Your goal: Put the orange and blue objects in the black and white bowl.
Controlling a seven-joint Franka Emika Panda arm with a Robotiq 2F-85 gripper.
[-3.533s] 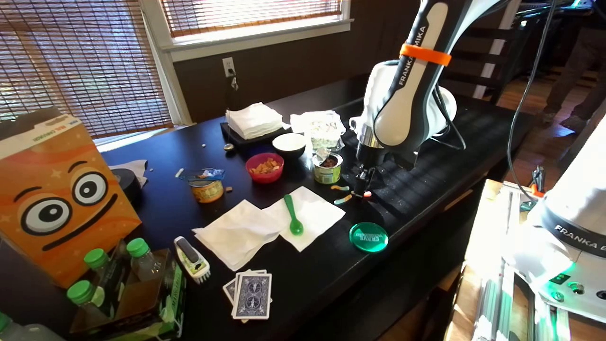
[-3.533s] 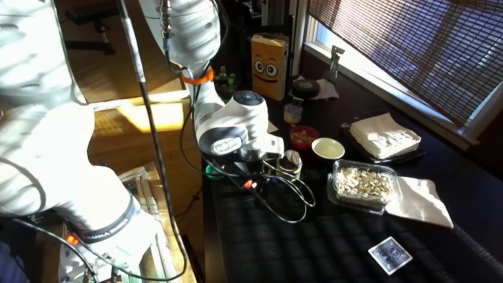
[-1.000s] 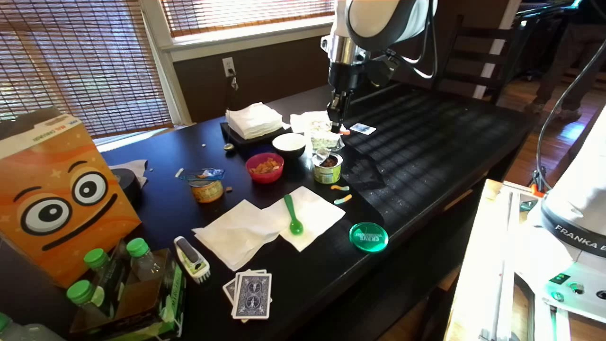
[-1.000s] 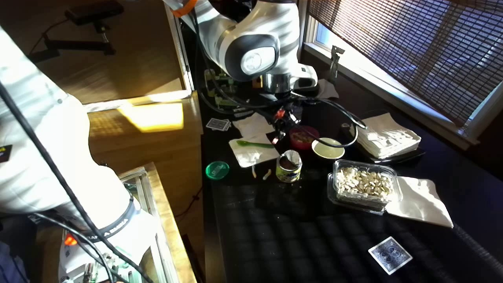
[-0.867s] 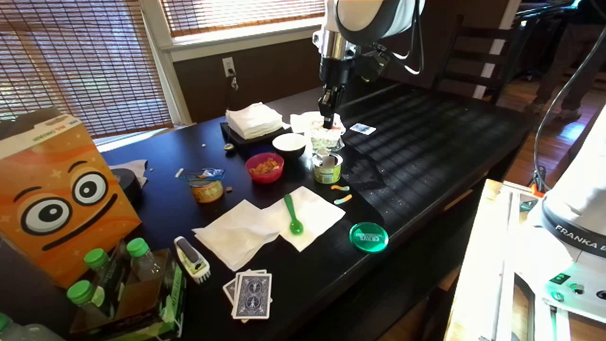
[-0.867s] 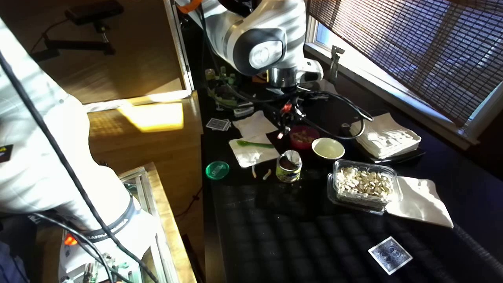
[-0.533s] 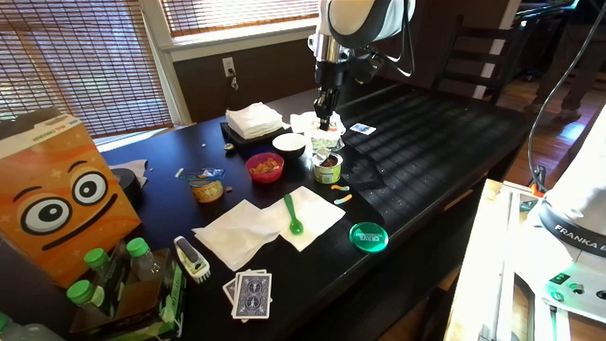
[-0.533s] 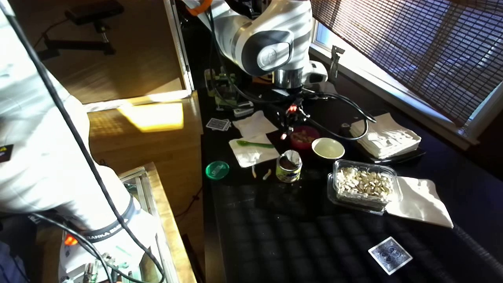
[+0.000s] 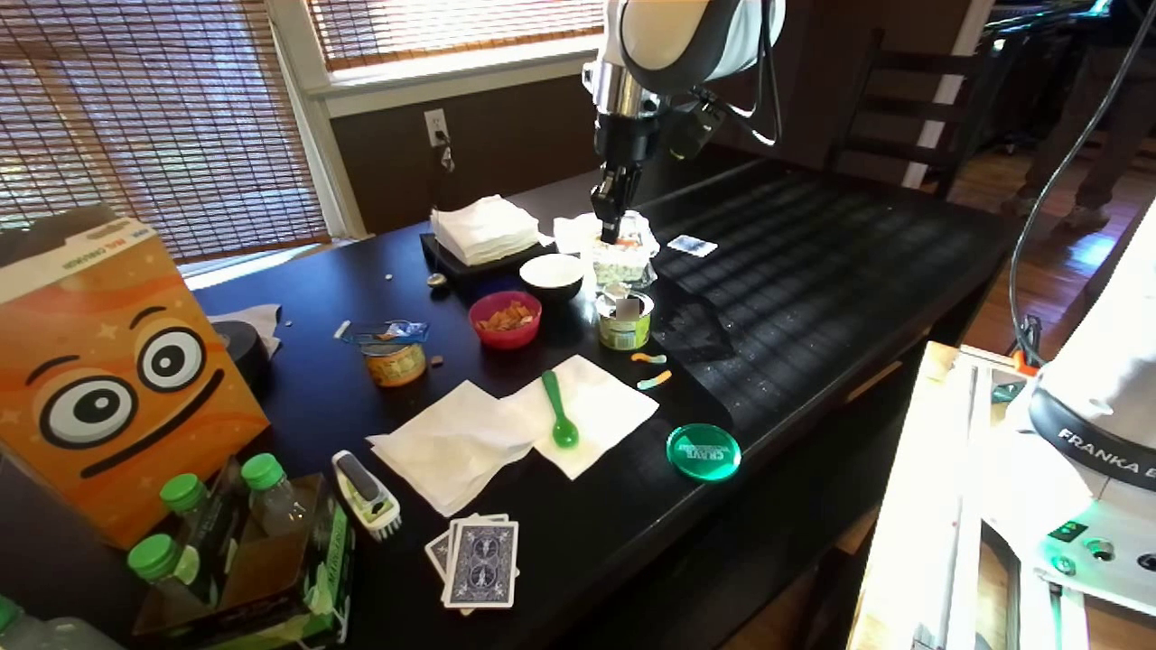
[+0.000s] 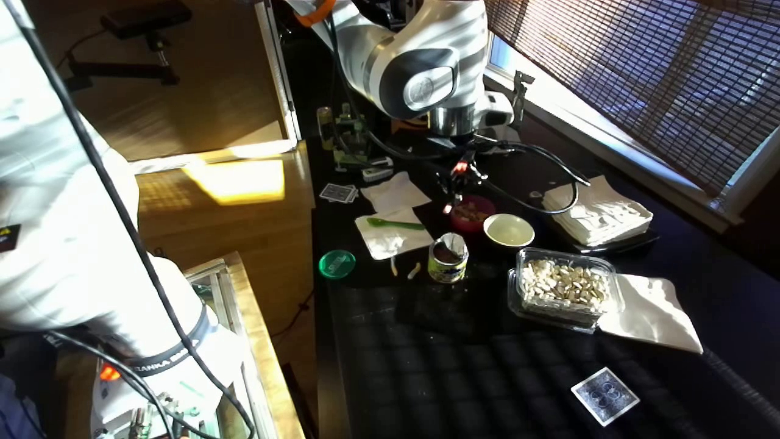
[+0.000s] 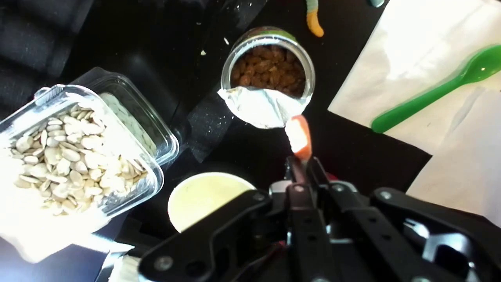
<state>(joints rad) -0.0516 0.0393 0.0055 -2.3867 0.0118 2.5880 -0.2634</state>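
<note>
The gripper [image 11: 304, 159], closed, pinches an orange gummy worm [image 11: 299, 137]; two orange-and-blue gummy worms [image 9: 654, 380] lie near the opened can [image 9: 624, 334]; the black-and-white bowl [image 9: 552, 274] stands beside the red bowl [image 9: 506, 340].

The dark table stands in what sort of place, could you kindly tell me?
Probably a dining room in a home: woven blinds, a slatted chair near the table, and napkins laid on it.

Harsh striped sunlight across table [image 10: 463, 390]
</note>
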